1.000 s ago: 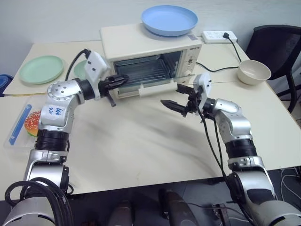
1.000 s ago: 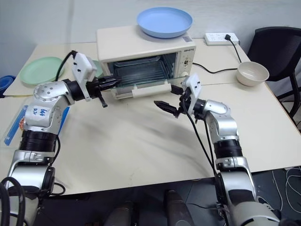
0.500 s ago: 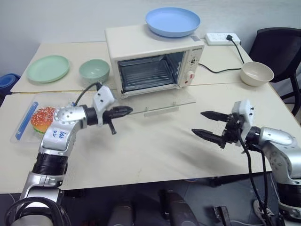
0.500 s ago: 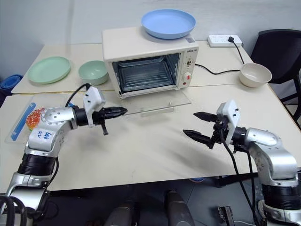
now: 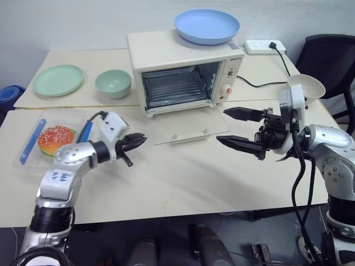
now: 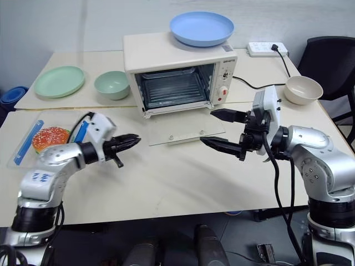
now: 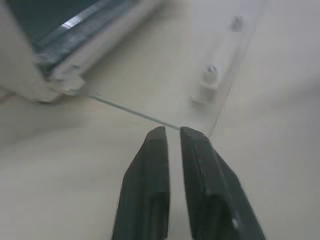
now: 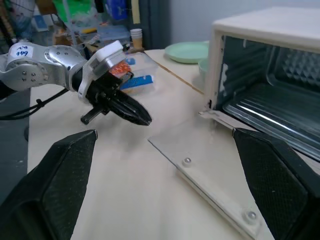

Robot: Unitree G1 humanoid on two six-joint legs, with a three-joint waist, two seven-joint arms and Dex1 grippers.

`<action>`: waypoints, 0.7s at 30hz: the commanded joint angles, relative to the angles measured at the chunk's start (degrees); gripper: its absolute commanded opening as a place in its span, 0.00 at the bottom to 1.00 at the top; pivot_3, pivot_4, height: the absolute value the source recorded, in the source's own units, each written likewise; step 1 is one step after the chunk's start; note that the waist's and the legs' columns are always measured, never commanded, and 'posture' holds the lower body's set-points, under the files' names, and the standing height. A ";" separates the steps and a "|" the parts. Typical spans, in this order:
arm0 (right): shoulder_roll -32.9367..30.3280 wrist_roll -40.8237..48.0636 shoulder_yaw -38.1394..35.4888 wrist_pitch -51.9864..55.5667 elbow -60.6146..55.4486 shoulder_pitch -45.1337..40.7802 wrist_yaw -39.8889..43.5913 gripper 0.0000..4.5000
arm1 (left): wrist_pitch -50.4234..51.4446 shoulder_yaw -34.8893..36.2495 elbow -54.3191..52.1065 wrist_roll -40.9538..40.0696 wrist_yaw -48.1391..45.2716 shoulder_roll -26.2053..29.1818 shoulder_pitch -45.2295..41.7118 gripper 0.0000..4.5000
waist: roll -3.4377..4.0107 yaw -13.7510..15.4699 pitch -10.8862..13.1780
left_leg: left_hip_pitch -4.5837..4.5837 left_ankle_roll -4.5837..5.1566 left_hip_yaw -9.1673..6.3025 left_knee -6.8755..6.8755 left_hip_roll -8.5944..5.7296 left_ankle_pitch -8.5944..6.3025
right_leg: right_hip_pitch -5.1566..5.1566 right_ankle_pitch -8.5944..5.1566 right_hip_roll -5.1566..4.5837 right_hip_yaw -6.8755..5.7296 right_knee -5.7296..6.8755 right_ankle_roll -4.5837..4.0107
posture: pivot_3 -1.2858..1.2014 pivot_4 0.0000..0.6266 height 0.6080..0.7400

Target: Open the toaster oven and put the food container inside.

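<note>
Left eye view: the toaster oven (image 5: pixel 186 69) door lies flat, so the wide-open right gripper (image 5: pixel 239 128) and the slightly parted left gripper (image 5: pixel 136 141) are free for the food container (image 5: pixel 44 141) at nine o'clock.

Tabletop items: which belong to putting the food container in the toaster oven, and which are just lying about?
Job:
- toaster oven, door folded down open
- food container with the burger, near the left hand

Lying about:
- blue plate on the oven
- green plate
- green bowl
- cream bowl
- power strip
</note>
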 commanded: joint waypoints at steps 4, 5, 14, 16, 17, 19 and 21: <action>-0.30 0.57 3.62 -0.70 3.00 -3.54 4.78 1.00 | 20.00 23.98 -24.21 -13.86 10.51 -5.44 13.72 0.53 | 0.00 0.07 0.00 | -0.01 -0.03 -0.07 0.01 0.02 -0.03 | 0.02 -0.01 0.00 -0.01 -0.08 -0.03 | 0.52 0.24 1.00; -0.25 0.33 4.15 -0.95 3.67 -4.01 5.36 1.00 | 21.71 26.46 -26.07 -15.17 11.74 -6.20 15.05 0.60 | 0.00 0.15 0.00 | -0.01 -0.04 -0.04 0.00 0.01 -0.04 | 0.03 -0.01 -0.01 -0.02 -0.08 -0.03 | 0.52 0.24 1.00; 2.18 -2.18 9.07 -3.59 10.88 -10.37 9.91 1.00 | 38.07 59.48 -31.62 -24.41 28.71 -21.46 14.74 0.99 | -0.05 0.27 -0.02 | 0.13 -0.04 -0.03 0.13 -0.11 -0.02 | 0.15 0.00 0.14 -0.23 0.02 -0.04 | 0.52 0.24 1.00; 2.87 -2.92 9.68 -4.30 11.81 -10.92 10.19 1.00 | 42.06 64.50 -30.57 -24.61 31.13 -22.59 11.93 0.99 | -0.08 0.24 -0.02 | 0.14 -0.05 -0.02 0.13 -0.11 -0.03 | 0.15 0.00 0.18 -0.23 0.02 -0.04 | 0.52 0.24 1.00; 3.03 -3.02 9.74 -4.40 12.05 -11.02 10.32 1.00 | 44.05 66.35 -30.21 -24.21 32.21 -22.70 10.12 0.99 | -0.09 0.32 -0.02 | 0.14 -0.06 -0.02 0.13 -0.10 -0.03 | 0.15 0.00 0.20 -0.23 0.02 -0.05 | 0.52 0.24 1.00; 3.45 -3.35 9.85 -4.68 12.44 -11.02 10.42 1.00 | 48.26 68.98 -28.60 -21.28 34.96 -22.29 4.73 0.99 | -0.10 0.38 -0.02 | 0.13 -0.10 -0.08 0.13 -0.16 -0.01 | 0.15 0.00 0.25 -0.28 0.03 -0.05 | 0.52 0.24 1.00; 3.80 -3.54 9.85 -4.84 12.46 -10.80 10.22 1.00 | 49.92 68.47 -26.56 -19.01 37.22 -21.53 1.37 0.99 | -0.13 0.31 -0.04 | 0.14 -0.13 -0.10 0.13 -0.25 0.03 | 0.16 0.00 0.27 -0.31 0.04 -0.05 | 0.52 0.24 1.00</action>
